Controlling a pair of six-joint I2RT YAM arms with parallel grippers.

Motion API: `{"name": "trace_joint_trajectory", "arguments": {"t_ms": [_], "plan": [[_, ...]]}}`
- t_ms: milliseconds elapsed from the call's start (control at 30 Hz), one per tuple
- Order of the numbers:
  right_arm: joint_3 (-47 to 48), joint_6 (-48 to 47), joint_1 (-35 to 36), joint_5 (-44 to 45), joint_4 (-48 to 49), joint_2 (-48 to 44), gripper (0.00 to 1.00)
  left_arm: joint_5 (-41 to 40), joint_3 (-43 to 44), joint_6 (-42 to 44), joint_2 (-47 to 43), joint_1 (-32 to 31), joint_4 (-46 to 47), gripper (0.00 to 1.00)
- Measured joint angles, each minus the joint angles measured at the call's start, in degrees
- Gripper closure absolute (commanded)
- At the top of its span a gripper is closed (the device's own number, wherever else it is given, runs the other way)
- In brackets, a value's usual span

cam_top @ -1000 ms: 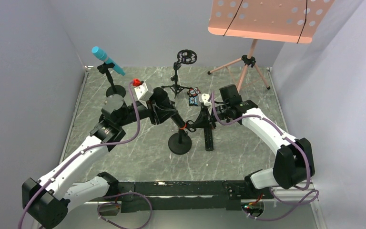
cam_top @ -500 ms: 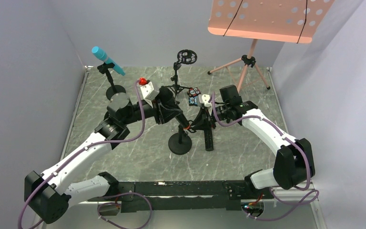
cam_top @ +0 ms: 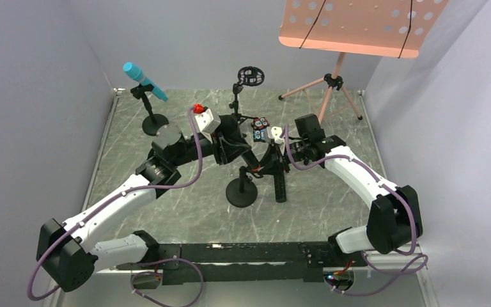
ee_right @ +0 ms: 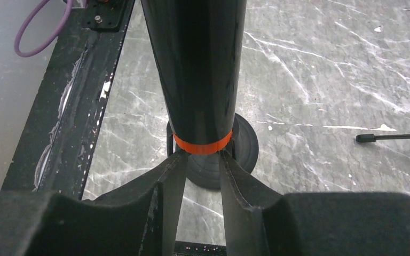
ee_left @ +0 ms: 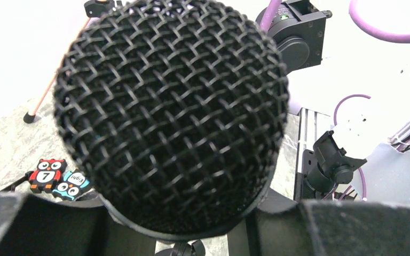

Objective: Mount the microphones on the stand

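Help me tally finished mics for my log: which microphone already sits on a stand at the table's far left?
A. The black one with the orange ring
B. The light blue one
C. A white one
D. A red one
B: the top view shows the light blue microphone tilted in the clip of the small round-based stand at the far left. The black microphone, orange-ringed, is nearer the centre.

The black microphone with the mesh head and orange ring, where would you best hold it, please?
Take the black stick microphone mid-barrel, closing from both sides across its axis: the mesh head is round and bulky, and the body narrows toward the orange ring.
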Motion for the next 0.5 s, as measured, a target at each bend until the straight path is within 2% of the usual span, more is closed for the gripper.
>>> {"name": "trace_joint_trajectory", "arguments": {"t_ms": [500], "plan": [[0.0, -0.7, 0.0, -0.4, -0.1, 0.0, 0.56, -0.9, -1.0, -0.3, 0.8, -0.2, -0.4, 1.0]]}}
